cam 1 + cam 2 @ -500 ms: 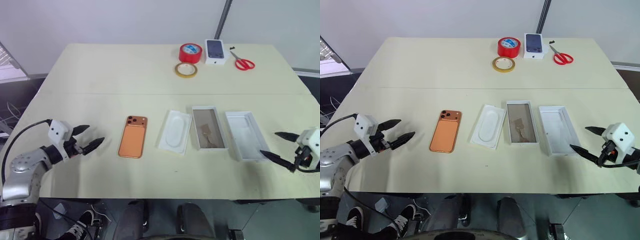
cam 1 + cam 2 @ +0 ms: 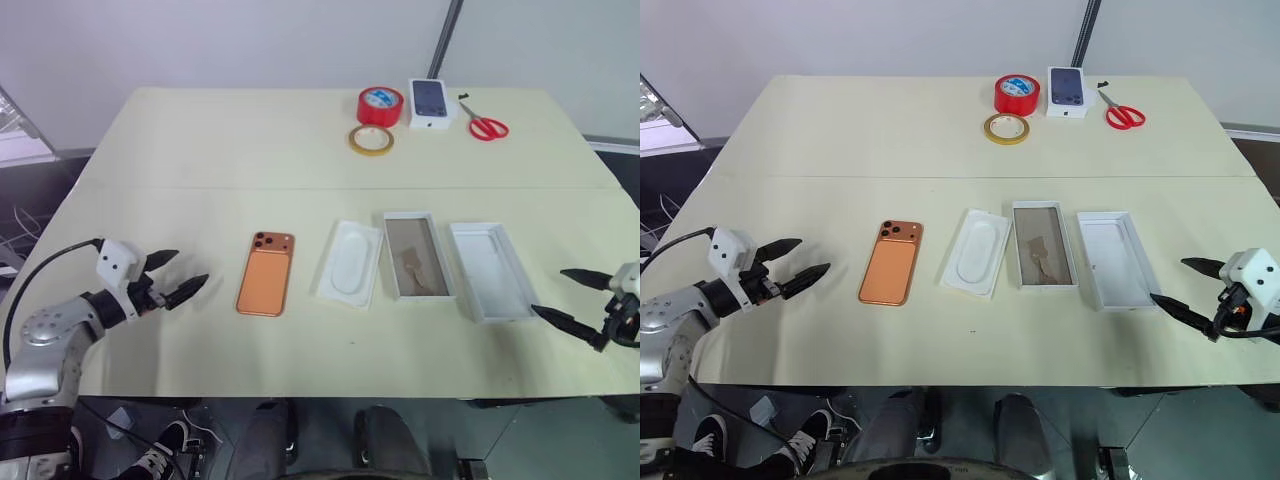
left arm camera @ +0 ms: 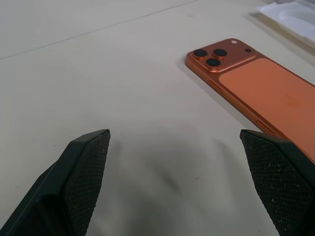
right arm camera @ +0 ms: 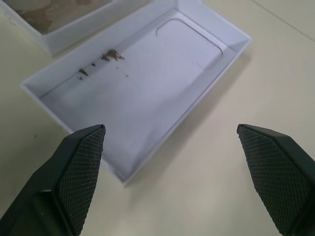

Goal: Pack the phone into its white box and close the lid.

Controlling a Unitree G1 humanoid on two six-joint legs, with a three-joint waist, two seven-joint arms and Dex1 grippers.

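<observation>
brown flecks inside lid (image 4: pixel 142 93), right wrist view

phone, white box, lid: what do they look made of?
Phone: probably metal frame with a matte glass or metal back; even orange-copper sheen, glossy dark lenses.
White box: thin matte cardboard by its folded walls; brownish floor, patchy like torn paper.
Lid: the same white card, smooth inside, with small brown flecks near one end.

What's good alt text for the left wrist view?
The open left gripper hovers over a cream table, its two black textured fingers spread wide and empty. Just beyond them the orange phone lies flat, back up, its three-lens camera bump at the far end.
</observation>
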